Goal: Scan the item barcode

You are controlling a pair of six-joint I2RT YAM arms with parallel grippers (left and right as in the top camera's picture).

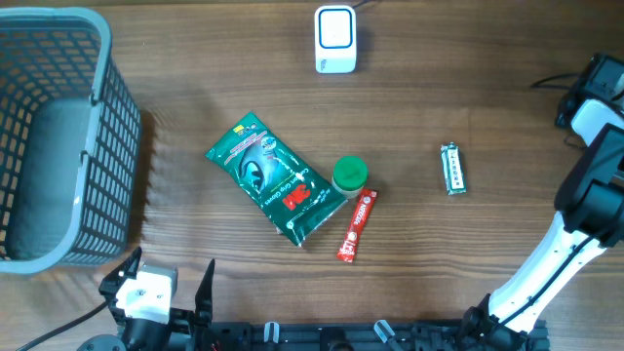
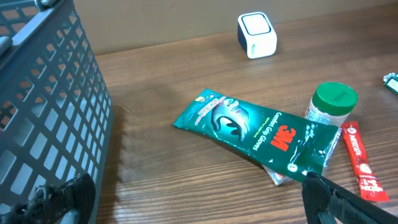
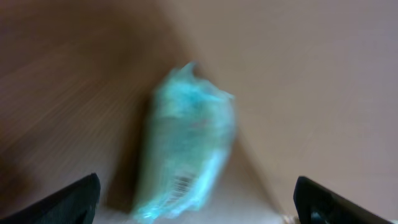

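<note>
The white scanner (image 1: 334,39) stood at the far edge of the worktop (image 1: 487,78), about the middle, and none of the goods touched it. Well nearer than it lay the green glove packet (image 1: 273,180), set at a slant. The green-lidded jar (image 1: 349,175) stood upright against the packet's right side, and the red sachet (image 1: 357,226) lay just near of the jar. A small green-and-white pack (image 1: 452,168) lay alone to the right, apart from the rest. The grey basket (image 1: 115,146) filled the far left corner.

The left tool (image 1: 171,275) hung at the near left edge, just near of the basket. Its fingers (image 2: 336,199) stood wide apart and held nothing, with the glove packet lying beyond them in the left wrist view.

The right arm (image 1: 575,205) rose along the right edge. In the right wrist view the right tool (image 3: 196,186) stood wide, a dark fingertip in each lower corner. A blurred pale-green thing (image 3: 186,143) showed on the wood between them, touching neither. The blur was too strong to tell which item it was.
</note>
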